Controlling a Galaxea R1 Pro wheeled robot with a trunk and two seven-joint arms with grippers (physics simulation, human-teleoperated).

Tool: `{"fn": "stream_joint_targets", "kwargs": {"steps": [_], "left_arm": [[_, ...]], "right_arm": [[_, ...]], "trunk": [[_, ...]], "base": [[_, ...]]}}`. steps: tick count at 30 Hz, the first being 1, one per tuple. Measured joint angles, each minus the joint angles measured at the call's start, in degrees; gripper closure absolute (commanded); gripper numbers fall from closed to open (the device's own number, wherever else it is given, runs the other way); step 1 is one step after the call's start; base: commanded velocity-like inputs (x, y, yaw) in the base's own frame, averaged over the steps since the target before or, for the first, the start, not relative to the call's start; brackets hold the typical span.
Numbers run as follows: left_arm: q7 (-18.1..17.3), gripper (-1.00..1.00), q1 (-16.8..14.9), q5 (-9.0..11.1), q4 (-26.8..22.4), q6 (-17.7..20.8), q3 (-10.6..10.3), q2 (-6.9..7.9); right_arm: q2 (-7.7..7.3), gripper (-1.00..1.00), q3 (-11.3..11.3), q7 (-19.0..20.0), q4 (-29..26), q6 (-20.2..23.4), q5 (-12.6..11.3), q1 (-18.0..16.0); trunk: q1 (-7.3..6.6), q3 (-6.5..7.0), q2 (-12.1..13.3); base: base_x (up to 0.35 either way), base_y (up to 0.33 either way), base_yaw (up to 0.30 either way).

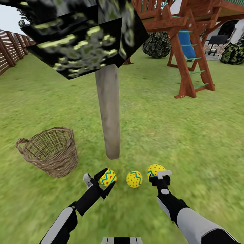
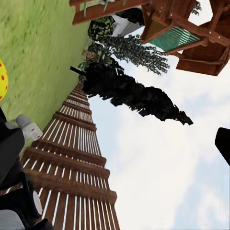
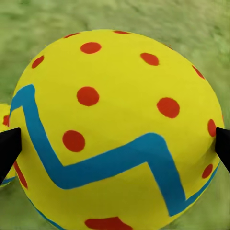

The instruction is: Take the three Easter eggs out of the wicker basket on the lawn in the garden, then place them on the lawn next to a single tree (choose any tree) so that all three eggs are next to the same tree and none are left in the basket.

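1. Green lawn (image 1: 145, 112) runs wide in the head view, and the pale trunk of the tree (image 1: 108, 112) stands in the middle of it. The wicker basket (image 1: 51, 150) sits near the trunk on the left and looks empty through its weave. All three eggs lie in a row just in front of the trunk's foot. The left egg (image 1: 108, 177) is below the open prongs of the left pincer (image 1: 100, 181). The middle egg (image 1: 134, 179) rests free on the grass. The right egg (image 1: 156, 170) is at the tip of the right pincer (image 1: 162, 176). I judge this to be the last placing, since nothing is left in the basket. Open grass lies on the right as far as the wooden playset (image 1: 189, 44), so both arms have room to pull back.

2. From the left wrist, a slatted fence (image 2: 72, 163) and sky show, with an egg's edge (image 2: 2, 79) at the border. The left prongs stand apart and seem not to press the egg.

3. From the right wrist, the right egg (image 3: 115, 134) sits between two dark fingertips (image 3: 9, 148) that touch its sides, so this pincer is clamped on it, low over the grass.
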Motion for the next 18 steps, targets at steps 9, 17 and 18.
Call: {"fn": "stream_joint_targets", "kwargs": {"steps": [9, 17, 18], "left_arm": [[-0.3, -1.0, 0.0, 0.0, 0.59, 0.01, 0.08, 0.0], [-0.33, -1.0, 0.0, -0.01, 0.58, 0.0, -0.01, 0.0], [-0.31, -1.0, 0.0, -0.02, 0.58, 0.0, -0.05, 0.0]], "right_arm": [[-0.09, 1.0, 0.0, 0.09, 0.0, 0.04, -0.07, 0.0], [-0.09, 1.0, -0.07, 0.08, -0.03, -0.08, -0.05, 0.03], [-0.09, 1.0, -0.03, 0.09, -0.01, -0.02, -0.07, 0.03]], "trunk": [[0.03, 0.0, 0.0], [0.22, -1.55, -0.09], [0.24, -1.77, -0.1]], "base": [[0.19, 0.0, 0.0], [0.001, 0.0, 0.0], [0.0, 0.0, 0.0]]}}
